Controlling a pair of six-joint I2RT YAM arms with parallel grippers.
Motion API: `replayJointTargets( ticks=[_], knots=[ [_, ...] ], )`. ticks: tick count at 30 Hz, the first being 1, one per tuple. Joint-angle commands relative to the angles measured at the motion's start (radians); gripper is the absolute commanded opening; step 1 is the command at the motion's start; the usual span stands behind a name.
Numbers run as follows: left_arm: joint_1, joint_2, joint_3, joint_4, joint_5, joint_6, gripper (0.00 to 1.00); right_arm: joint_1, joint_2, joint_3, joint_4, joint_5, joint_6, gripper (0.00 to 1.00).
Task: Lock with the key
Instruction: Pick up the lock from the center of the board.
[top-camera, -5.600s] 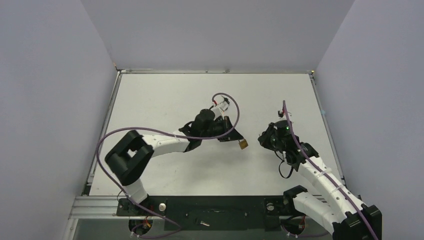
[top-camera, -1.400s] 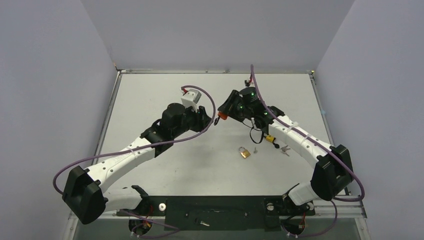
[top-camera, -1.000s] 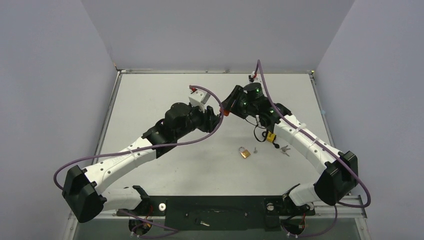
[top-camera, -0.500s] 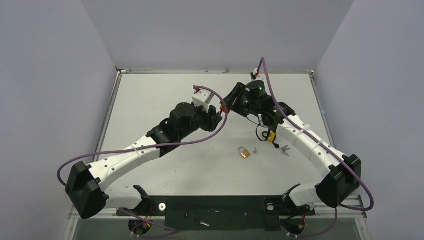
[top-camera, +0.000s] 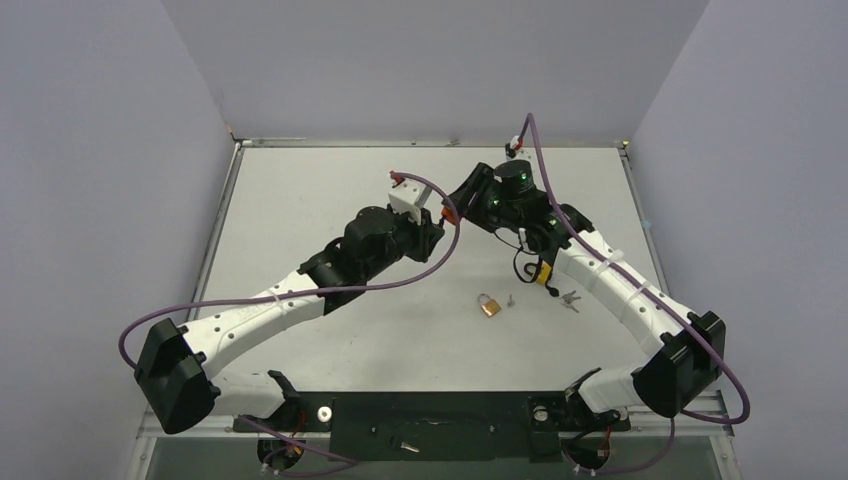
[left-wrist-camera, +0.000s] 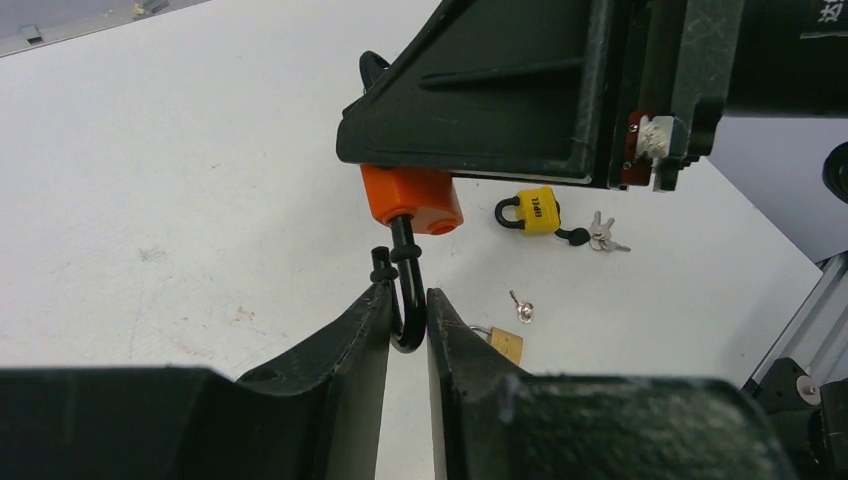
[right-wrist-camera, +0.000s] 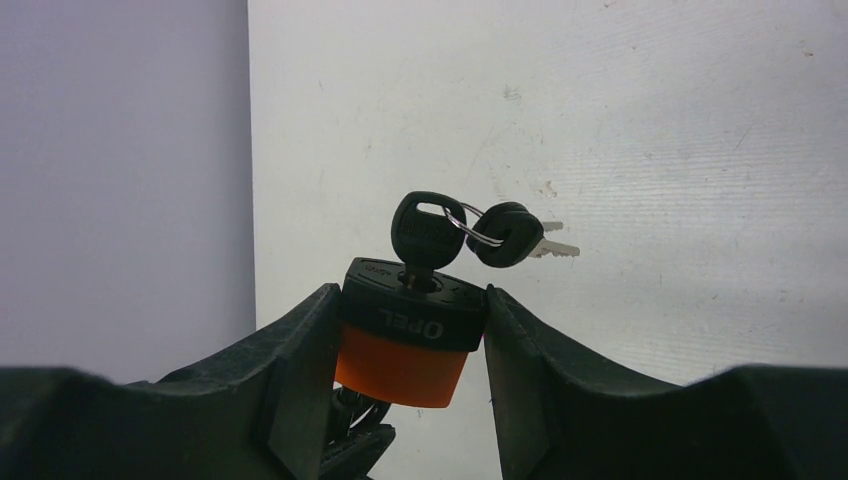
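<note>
Ok so here's the situation. Both arms meet up above the far middle of the desk, in the upper centre of the overhead view.

The right claw is clamped on the body of the orange padlock, one finger on each side of it. The black cap with the keyhole faces its wrist camera. A black-headed key is sitting in the keyhole, and a ring on it carries a second key that hangs off to the right.

The left claw comes in from the lower left. Its fingers are nearly together, pinching the bottom bend of the black shackle, which sticks out of the orange body towards the bottom of the left wrist frame. So the lock is held off the desk from both ends, with the body in one claw and the shackle in the other. I can't tell from these shots whether the shackle is pushed home or popped.

Other stuff lying on the desk, lower and to the right of the claws in the overhead view:
- a small brass padlock
- a loose silver key just beside it
- a yellow padlock further right, half under the right arm from above
- a little bunch of keys right next to the yellow padlock
</note>
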Motion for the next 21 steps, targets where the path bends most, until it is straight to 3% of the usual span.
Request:
replayJointTargets(
  ticks=[1,4,7,10,12,16,18,21],
  knots=[
    [-0.004,-0.012,0.039,0.072,-0.049,-0.008,0.15,0.003,-0.065,0.043,0.052,0.02,0.011,0.0],
    [-0.006,-0.011,0.043,0.073,-0.06,-0.013,0.0,0.006,-0.075,0.032,0.062,0.025,0.013,0.0],
    [-0.007,-0.013,0.05,0.072,-0.089,-0.019,0.0,0.009,-0.093,0.018,0.078,0.039,0.008,0.0],
    [-0.007,-0.027,0.06,0.063,-0.105,-0.016,0.0,0.012,-0.124,-0.005,0.112,0.042,-0.008,0.1],
    [-0.007,-0.04,0.082,0.038,-0.09,0.001,0.0,0.013,-0.146,-0.024,0.141,0.044,-0.034,0.21],
    [-0.007,-0.08,0.145,-0.071,-0.04,0.04,0.0,0.011,-0.212,-0.058,0.187,0.048,-0.138,0.6],
    [-0.006,-0.102,0.175,-0.128,-0.014,0.063,0.0,0.005,-0.245,-0.069,0.201,0.037,-0.186,0.74],
    [-0.004,-0.127,0.235,-0.23,0.009,0.1,0.0,-0.016,-0.286,-0.075,0.214,-0.041,-0.242,0.84]
  ],
)
